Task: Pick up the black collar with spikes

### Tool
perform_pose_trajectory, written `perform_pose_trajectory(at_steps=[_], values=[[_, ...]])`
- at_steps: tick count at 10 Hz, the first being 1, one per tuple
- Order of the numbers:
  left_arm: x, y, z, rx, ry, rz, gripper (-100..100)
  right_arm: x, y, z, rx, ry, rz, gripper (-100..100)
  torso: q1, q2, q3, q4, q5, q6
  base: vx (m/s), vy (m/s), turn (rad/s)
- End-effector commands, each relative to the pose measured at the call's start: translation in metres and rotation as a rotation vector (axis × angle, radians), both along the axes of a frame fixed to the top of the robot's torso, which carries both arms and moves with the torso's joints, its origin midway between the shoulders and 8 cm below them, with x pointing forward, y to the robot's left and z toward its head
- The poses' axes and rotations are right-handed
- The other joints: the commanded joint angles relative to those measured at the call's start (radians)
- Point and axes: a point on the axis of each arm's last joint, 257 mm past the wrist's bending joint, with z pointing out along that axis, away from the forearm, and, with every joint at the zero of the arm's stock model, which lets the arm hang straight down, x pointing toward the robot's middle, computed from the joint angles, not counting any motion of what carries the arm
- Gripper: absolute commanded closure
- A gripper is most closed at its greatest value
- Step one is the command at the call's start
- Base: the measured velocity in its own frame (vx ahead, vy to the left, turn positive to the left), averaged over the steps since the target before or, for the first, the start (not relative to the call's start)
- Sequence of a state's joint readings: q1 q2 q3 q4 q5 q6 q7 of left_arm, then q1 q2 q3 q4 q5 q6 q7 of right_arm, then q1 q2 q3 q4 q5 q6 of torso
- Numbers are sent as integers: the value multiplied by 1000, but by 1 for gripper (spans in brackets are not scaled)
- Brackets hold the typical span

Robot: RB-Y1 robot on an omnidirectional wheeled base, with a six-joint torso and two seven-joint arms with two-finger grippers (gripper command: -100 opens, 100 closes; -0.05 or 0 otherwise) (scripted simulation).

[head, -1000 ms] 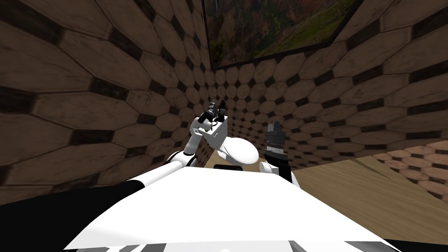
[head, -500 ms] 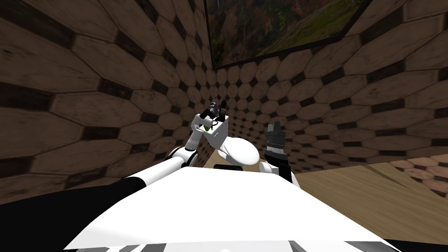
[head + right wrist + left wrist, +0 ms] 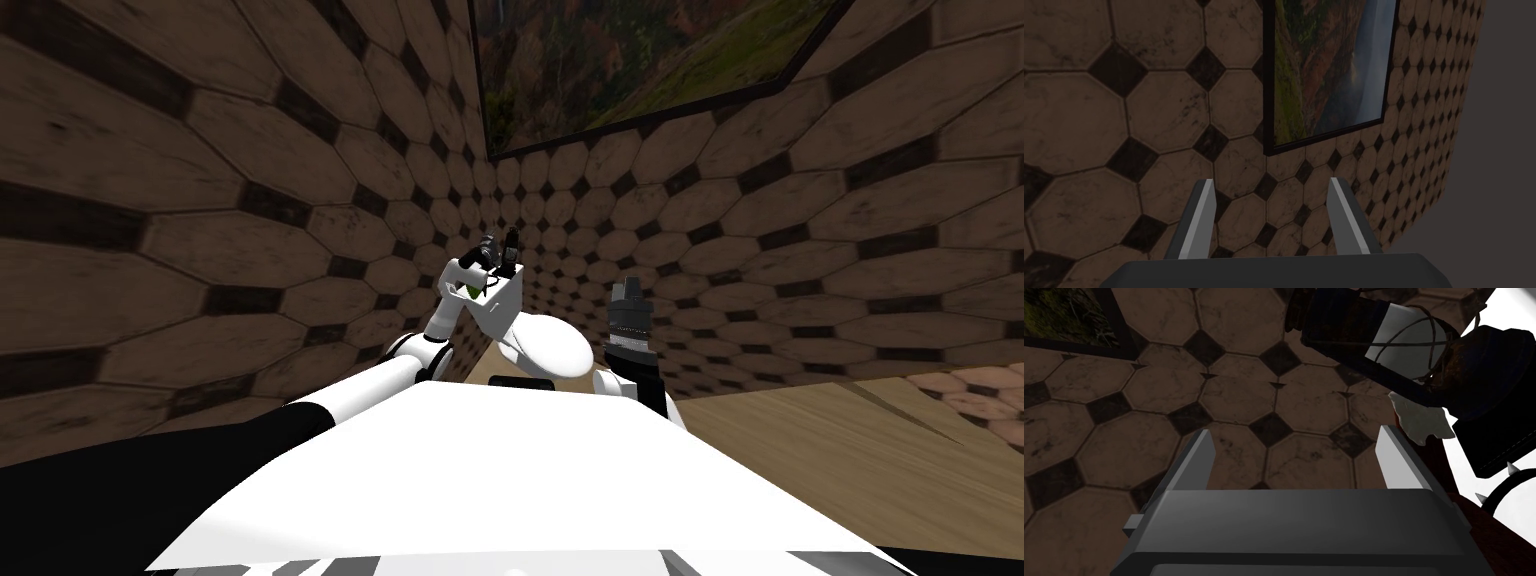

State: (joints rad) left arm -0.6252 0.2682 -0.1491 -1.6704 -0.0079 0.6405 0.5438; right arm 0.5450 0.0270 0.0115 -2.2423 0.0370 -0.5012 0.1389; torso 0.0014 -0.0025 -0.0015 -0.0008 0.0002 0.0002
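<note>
The left gripper (image 3: 1295, 435) holds its two grey fingers (image 3: 1199, 460) wide apart in front of a wall (image 3: 1124, 448) of brown and black tiles, and just beside one finger is a black collar (image 3: 1491, 450) with small pale spikes.

wall (image 3: 200, 250): brown octagonal tiles, small black squares between them
picture (image 3: 1324, 70): black frame; green, rust-brown and blue-grey landscape
floor (image 3: 850, 440): pale wood grain
collar (image 3: 1504, 448): black band, pale grey spikes
left end effector (image 3: 1295, 433): light grey fingers, dark grey body
right end effector (image 3: 1271, 181): same colours
</note>
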Motion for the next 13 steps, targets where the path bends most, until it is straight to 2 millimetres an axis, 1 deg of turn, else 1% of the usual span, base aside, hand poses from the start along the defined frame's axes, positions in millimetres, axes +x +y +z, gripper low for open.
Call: perform_pose_trajectory(at_steps=[1, 4, 5, 11, 13], values=[[0, 0, 0, 0, 0, 0, -100, 0, 0, 0, 0, 0, 0, 0, 0, 0, 0, 0, 0, 0, 0, 0, 0], [0, 0, 0, 0, 0, 0, -100, 0, 0, 0, 0, 0, 0, 0, -1, 0, 0, 0, 0, 0, -6, -9, 24], [6, 4, -2, -23, 39, 18, -100, 0, 0, 0, 0, 0, 0, 0, -1, 1, 0, 0, 0, 0, -17, -6, -189], [26, 22, -11, -112, 179, 97, -100, 0, 0, 0, 0, 0, 0, 0, -1, 1, 1, 0, 0, 1, -17, 1, -185], [29, 27, -13, -130, 211, 116, -100, 0, 0, 0, 0, 0, 0, 0, -1, 1, 1, 0, 0, 0, -11, -1, -121]])
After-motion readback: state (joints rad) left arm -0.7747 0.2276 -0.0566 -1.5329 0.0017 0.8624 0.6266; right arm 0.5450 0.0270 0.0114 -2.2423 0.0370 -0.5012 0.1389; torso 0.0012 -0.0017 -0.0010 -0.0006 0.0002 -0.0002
